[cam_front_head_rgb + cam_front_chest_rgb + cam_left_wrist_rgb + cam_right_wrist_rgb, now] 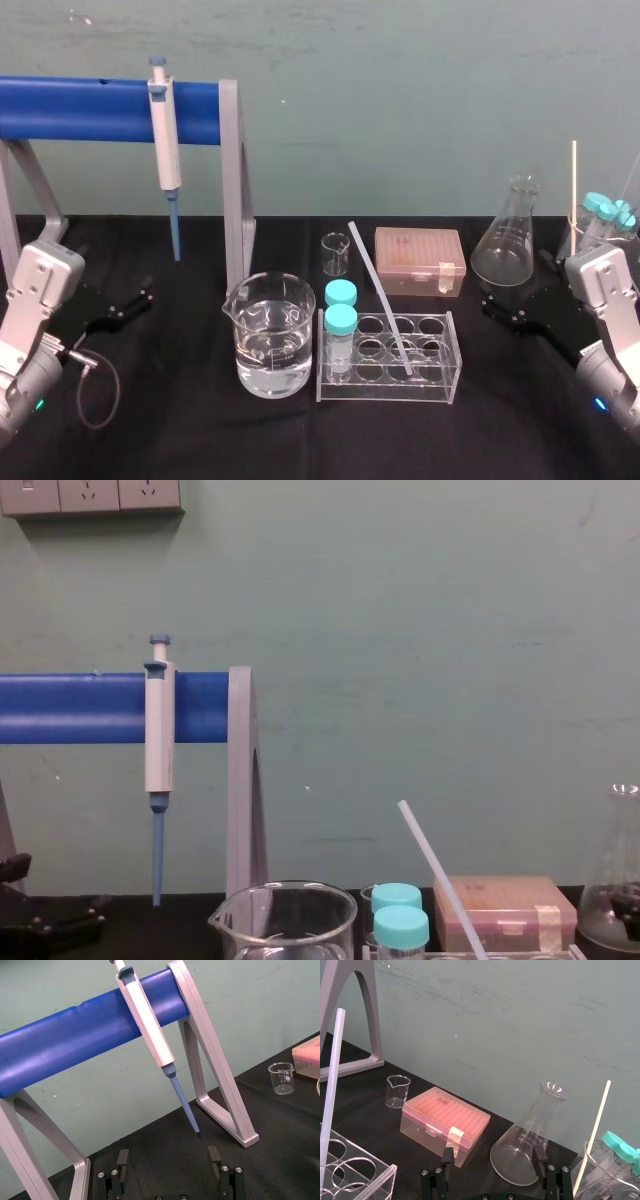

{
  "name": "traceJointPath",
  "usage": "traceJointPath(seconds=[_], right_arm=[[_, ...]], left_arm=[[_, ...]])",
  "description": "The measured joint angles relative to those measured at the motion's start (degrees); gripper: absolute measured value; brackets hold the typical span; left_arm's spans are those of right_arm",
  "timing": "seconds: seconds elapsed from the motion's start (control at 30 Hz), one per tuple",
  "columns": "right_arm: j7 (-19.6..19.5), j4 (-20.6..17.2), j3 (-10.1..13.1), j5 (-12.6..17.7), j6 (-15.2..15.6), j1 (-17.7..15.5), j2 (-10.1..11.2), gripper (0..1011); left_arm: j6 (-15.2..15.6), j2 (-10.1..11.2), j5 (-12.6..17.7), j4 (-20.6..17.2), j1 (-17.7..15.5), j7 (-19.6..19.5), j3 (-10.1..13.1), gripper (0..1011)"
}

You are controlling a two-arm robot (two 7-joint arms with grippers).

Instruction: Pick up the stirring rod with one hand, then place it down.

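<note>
Translucent-white stirring rod [378, 298] propped aslant in the clear plastic rack [440, 388] at table centre: lower end down in a near-row hole right of centre, upper end leaning far and left, above the rack and close to the small empty beaker [335, 255]. Not touched by either gripper. Left gripper [140, 297] low over the black table cover [180, 420] at the left, well apart from the rack; in the left wrist view, fingers [122, 1160] spread wide with nothing between them, aimed at the blue stand bar [75, 1045] and the white-and-blue pipette [147, 1025] hanging from it. Right gripper [500, 310] low at the right, near the conical flask [505, 240]; in the right wrist view, fingers [537, 1156] likewise spread wide and empty, with the flask and the pink tip box [445, 1122] beyond them. Two teal-capped tubes [341, 320] upright in the rack's left column. Large beaker of clear liquid [268, 345] just left of the rack. Pink tip box on the far side of the rack. At the far right, another beaker [610, 1175] holding teal-capped tubes and a thin pale stick [597, 1125].
</note>
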Motion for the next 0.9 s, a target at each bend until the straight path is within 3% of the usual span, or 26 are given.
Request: traceJointPath(seconds=[0.47, 0.6, 0.7, 0.73, 0.77, 0.9], right_arm=[[0.6, 0.0, 0.6, 0.6, 0.0, 0.0, -0.2, 1000], [4.3, -0.4, 3.0, 5.9, 0.9, 0.0, -1.1, 1000], [9.6, -1.1, 5.3, 12.4, 3.1, 1.2, -2.3, 1000], [9.6, -1.1, 5.3, 12.4, 3.1, 1.2, -2.3, 1000], [11.9, -1.4, 5.9, 14.6, 4.2, 1.9, -2.6, 1000], [17.6, -1.9, 6.5, 18.5, 7.0, 4.3, -3.3, 1000]], left_arm=[[0.0, 0.0, 0.0, 0.0, 0.0, 0.0, 0.0, 1000], [0.0, 0.0, 0.0, 0.0, 0.0, 0.0, 0.0, 1000], [0.0, 0.0, 0.0, 0.0, 0.0, 0.0, 0.0, 1000], [0.0, 0.0, 0.0, 0.0, 0.0, 0.0, 0.0, 1000], [0.0, 0.0, 0.0, 0.0, 0.0, 0.0, 0.0, 1000], [0.0, 0.0, 0.0, 0.0, 0.0, 0.0, 0.0, 1000]])
